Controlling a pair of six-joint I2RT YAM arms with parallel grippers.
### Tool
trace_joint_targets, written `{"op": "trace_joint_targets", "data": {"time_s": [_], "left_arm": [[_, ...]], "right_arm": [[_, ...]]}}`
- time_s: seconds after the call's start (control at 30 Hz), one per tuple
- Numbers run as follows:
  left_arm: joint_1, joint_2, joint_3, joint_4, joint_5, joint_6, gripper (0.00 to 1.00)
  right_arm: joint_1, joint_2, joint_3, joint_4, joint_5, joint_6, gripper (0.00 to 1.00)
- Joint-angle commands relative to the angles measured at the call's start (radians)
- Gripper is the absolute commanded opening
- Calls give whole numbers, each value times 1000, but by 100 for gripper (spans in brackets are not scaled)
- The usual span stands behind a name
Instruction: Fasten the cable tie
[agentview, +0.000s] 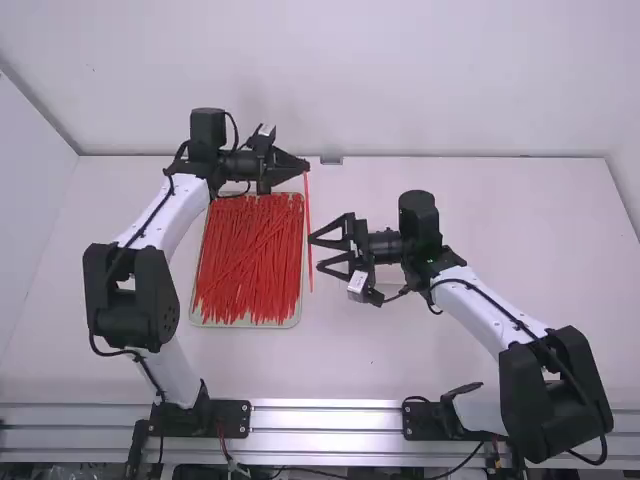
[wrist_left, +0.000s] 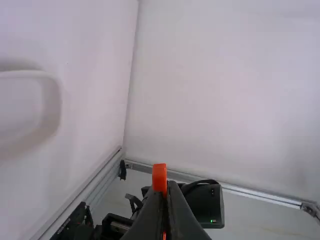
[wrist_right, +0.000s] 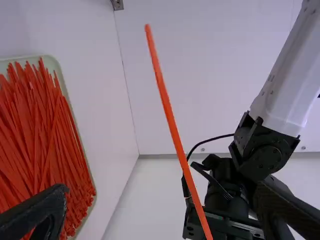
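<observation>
Starting at the left, my tray (agentview: 247, 324) of spare ties (agentview: 250, 255) lies on the table (agentview: 500, 210). At its far right corner, my left tool (agentview: 300, 168) is clamped tight on one end of a tie (agentview: 308, 215), which stretches along the tray's right edge. My right tool (agentview: 320, 252) sits just beside the tie's lower part, spread wide, gripping nothing.

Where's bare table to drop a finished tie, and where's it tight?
Free: the wide table stretch right of the right arm, out to the far edge, and the near strip between the tray and that arm's base. Tight: between the tray's right rim and the open right gripper, where the cable tie hangs from the left gripper.
</observation>
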Motion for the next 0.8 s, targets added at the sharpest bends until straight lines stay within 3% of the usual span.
{"op": "trace_joint_targets", "data": {"time_s": [0.0, 0.1, 0.3, 0.57, 0.73, 0.77], "left_arm": [[3, 5, -15, -1, 4, 32, 2], [2, 5, -15, -1, 4, 32, 2], [-8, 5, -15, 0, -3, 32, 2], [-10, 5, -15, 6, -3, 32, 2], [-31, 5, -15, 23, -3, 31, 2], [-37, 5, -15, 33, -4, 31, 2]], "right_arm": [[1, 8, 22, 2, -3, -19, 100], [2, 8, 22, 8, -8, -22, 98], [2, 8, 22, 32, -15, 2, 77], [1, 9, 22, 81, -63, 17, 60], [16, 8, 22, 98, -63, 15, 59], [24, 9, 22, 103, -63, 14, 54]]}}
